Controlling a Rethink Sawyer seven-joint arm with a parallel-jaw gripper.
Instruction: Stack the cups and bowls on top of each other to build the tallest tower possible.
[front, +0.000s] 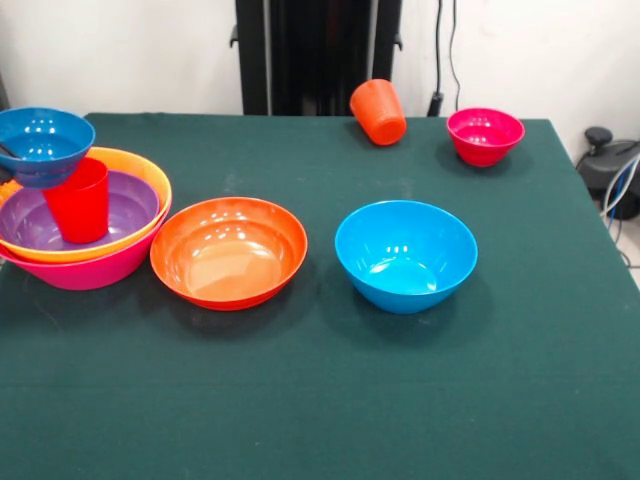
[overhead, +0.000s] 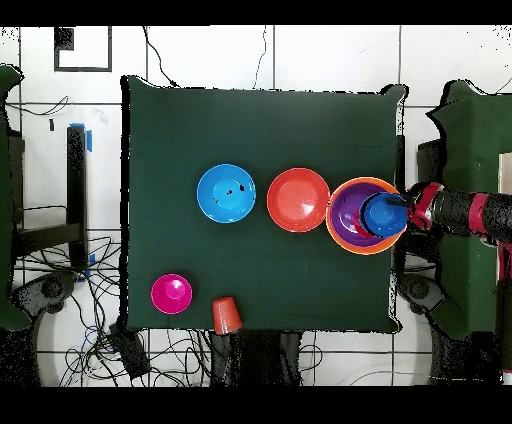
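Observation:
The tower stands at the table's left side: a big pink bowl (front: 90, 268) holds a yellow-orange bowl (front: 140, 170) and a purple bowl (front: 130, 205), with a red cup (front: 78, 200) upright inside. My gripper (overhead: 405, 206) reaches in from the table's edge and is shut on the rim of a small blue bowl (front: 45, 140), which hangs tilted just above the tower, beside the red cup. A red-orange bowl (front: 228, 250) and a medium blue bowl (front: 405, 255) sit mid-table. An orange cup (front: 378, 110) lies tipped at the far edge, near a small magenta bowl (front: 485, 135).
The green table cloth (front: 330, 400) runs to the edges on all sides. Cables and grey gear (front: 612, 165) lie off the right edge. A black frame (overhead: 75, 190) stands beside the table in the overhead view.

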